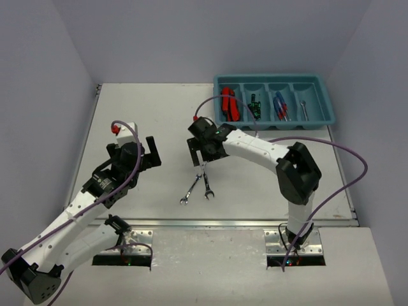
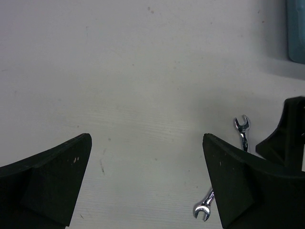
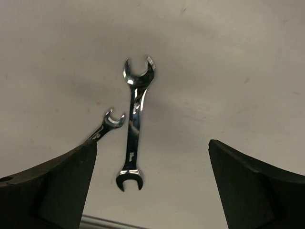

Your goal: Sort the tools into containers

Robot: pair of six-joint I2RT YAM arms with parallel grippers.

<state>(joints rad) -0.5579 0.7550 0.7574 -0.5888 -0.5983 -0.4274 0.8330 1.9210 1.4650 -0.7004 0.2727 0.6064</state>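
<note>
left hand [image 1: 145,155]: jaws spread wide, holding nothing and touching nothing; it hovers over bare surface [image 1: 146,102], left of the two loose wrenches.
right hand [image 1: 203,158]: jaws spread wide, gripping nothing; it hangs directly above the longer wrench [image 3: 135,126], which lies on the surface between the fingers, apart from both.
smaller wrench [image 3: 108,124]: just beside the longer one and angled to it, its handle hidden behind one right finger [image 3: 57,181].
tray [image 1: 274,124]: teal, four compartments, at the far right of the surface.
tray contents, left to right: red-and-black knives [image 1: 229,103]; black-green screwdrivers [image 1: 255,106]; blue-handled screwdrivers [image 1: 280,106]; one silver wrench [image 1: 303,109].
writing: a faint mark on the longer wrench's shank, too blurred to read.
</note>
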